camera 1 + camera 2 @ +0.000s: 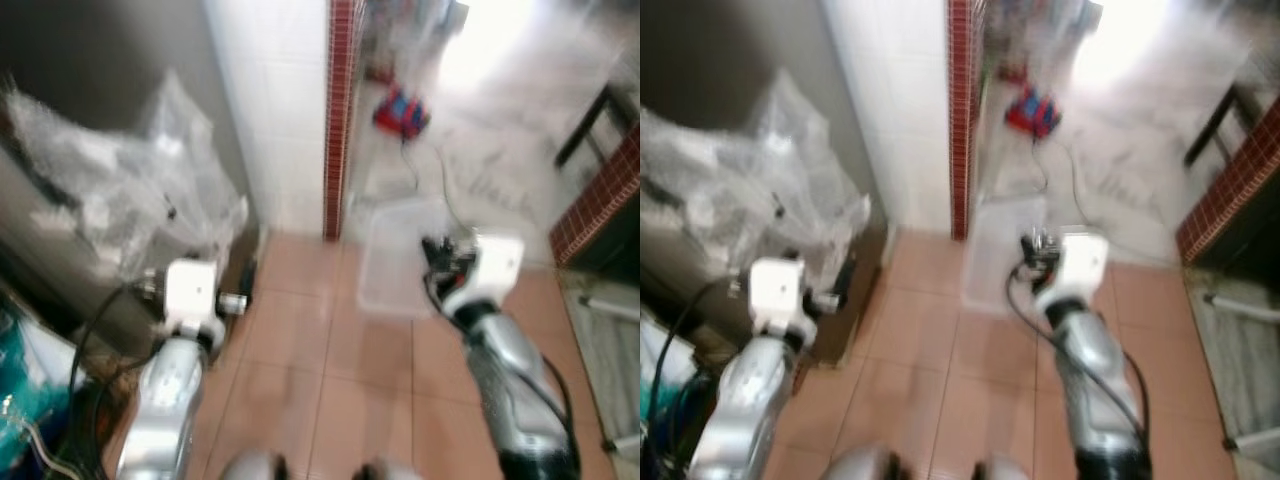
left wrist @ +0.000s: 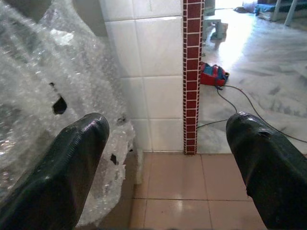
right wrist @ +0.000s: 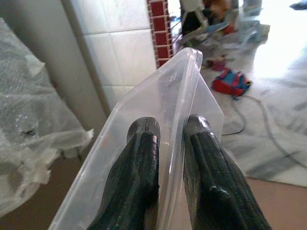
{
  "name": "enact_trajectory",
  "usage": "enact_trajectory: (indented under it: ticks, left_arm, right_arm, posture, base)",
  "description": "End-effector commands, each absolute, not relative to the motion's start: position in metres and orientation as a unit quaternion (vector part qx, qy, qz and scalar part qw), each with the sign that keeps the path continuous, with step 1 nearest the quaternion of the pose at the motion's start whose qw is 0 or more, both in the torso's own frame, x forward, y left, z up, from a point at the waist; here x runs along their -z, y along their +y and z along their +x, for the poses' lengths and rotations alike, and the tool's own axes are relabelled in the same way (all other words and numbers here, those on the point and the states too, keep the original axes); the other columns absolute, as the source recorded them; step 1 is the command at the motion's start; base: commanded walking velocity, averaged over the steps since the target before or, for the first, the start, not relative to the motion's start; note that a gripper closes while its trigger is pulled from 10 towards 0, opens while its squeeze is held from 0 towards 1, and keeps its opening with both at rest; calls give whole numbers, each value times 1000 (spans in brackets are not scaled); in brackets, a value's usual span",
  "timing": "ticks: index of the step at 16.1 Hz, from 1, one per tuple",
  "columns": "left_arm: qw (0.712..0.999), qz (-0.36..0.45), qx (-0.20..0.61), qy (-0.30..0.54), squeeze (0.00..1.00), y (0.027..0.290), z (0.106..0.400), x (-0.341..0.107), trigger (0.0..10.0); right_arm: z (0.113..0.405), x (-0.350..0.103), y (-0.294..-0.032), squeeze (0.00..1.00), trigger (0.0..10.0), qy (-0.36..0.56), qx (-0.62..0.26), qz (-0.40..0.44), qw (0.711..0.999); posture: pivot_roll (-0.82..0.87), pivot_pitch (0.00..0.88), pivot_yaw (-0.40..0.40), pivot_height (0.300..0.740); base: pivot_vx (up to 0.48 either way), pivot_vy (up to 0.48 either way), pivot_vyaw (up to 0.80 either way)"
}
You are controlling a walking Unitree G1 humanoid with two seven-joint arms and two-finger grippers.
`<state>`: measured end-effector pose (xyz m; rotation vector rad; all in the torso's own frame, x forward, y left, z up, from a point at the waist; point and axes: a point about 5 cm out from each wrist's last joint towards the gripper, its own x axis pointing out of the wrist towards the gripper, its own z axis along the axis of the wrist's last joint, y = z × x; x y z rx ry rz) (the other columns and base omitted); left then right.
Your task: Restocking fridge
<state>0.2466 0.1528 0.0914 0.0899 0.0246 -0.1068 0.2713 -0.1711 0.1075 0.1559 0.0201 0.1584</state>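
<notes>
We stand on a floor of salmon tiles that gives way, farther off, to pale marbled flooring. Ahead rises a white tiled wall edged with a red mosaic strip; bubble wrap drapes a grey unit on our left. Our right gripper pinches the rim of a clear plastic container, held out over the tiles. Our left gripper hangs spread wide, holding nothing. A red object lies far off.

no readable text, labels, brands, numbers or signs anywhere in these views, blurred or sharp alike.
</notes>
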Motion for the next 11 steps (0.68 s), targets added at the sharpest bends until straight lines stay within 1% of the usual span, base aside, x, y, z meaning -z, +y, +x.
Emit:
enact_trajectory:
  ticks: [1, 11]
  left_arm:
    - [998, 54, 38, 8, 0, 161, 250, -95, 10000]
    - [998, 56, 35, 6, 0, 161, 250, -96, 10000]
  right_arm:
    - [274, -114, -164, 0, 10000, -1, -92, 80, 993]
    - [275, -114, -164, 0, 10000, -2, -93, 79, 993]
  posture:
    - [47, 45, -9, 740]
    - [47, 44, -9, 740]
  base:
    - [0, 480, 0]
    - [0, 480, 0]
